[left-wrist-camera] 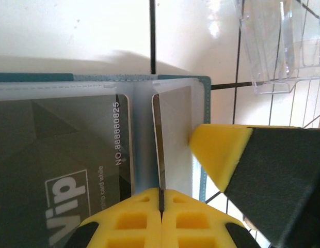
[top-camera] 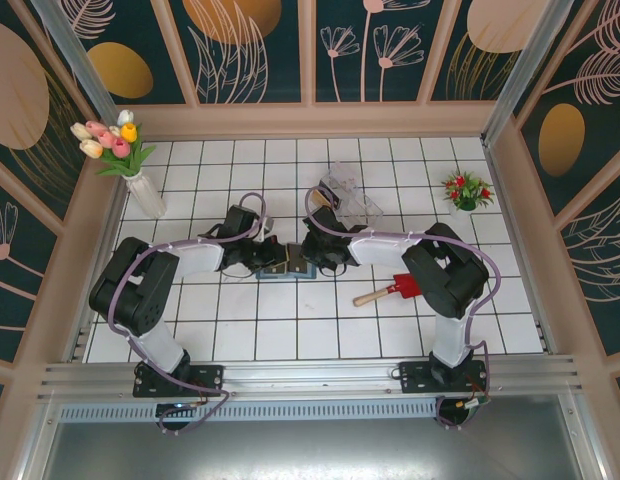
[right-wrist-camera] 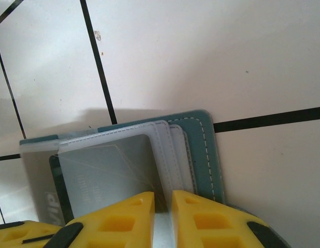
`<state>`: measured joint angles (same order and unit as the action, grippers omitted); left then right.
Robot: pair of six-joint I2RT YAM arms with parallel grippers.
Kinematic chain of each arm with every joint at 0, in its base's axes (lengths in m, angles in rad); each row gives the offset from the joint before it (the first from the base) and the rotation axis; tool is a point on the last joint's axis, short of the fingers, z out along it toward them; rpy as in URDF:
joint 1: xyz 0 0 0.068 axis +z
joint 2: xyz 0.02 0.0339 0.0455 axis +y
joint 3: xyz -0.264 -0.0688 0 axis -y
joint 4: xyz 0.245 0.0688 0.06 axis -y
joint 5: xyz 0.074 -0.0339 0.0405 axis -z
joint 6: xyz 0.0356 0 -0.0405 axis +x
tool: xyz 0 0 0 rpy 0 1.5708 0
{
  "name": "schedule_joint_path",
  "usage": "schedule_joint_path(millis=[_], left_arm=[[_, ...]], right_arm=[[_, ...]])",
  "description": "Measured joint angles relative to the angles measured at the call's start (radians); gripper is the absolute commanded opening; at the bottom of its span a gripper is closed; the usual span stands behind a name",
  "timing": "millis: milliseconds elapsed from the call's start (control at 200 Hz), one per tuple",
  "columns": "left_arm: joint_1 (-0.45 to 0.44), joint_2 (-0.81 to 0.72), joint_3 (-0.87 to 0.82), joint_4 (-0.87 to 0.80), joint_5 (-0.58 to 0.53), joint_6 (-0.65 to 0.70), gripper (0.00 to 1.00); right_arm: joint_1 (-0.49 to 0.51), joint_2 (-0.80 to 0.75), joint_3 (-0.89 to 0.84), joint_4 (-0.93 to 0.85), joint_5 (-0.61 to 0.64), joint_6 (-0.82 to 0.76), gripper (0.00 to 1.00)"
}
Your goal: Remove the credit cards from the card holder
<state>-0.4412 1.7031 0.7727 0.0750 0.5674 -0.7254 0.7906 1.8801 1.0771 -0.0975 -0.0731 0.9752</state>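
Note:
The slate-blue card holder lies open on the white tiles between my two grippers. Its clear sleeves fan out over the blue cover. A dark grey credit card printed with "Vip" and a number sits in the left sleeve. My left gripper is shut on the edge of a thin card that stands edge-on at the holder's fold. My right gripper is part open at the edge of a clear sleeve leaf, and one of its yellow fingertips shows beside the holder's right half.
A clear plastic box stands just behind the holder, close to my right arm. A red-bladed toy shovel lies to the right. A vase of tulips is at the back left and a small potted plant at the back right.

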Motion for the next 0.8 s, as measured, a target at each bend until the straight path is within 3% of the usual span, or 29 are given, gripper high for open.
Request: schedule_joint_path(millis=[505,801], left_arm=[[0.049,-0.048,-0.055,-0.005,0.000,0.045,0.00],[0.049,-0.048,-0.055,-0.005,0.001,0.045,0.00]], right_arm=[[-0.011,-0.034,0.001,0.003,-0.043,-0.102,0.23],[-0.010,-0.032,0.076,0.011,-0.131,-0.155,0.21]])
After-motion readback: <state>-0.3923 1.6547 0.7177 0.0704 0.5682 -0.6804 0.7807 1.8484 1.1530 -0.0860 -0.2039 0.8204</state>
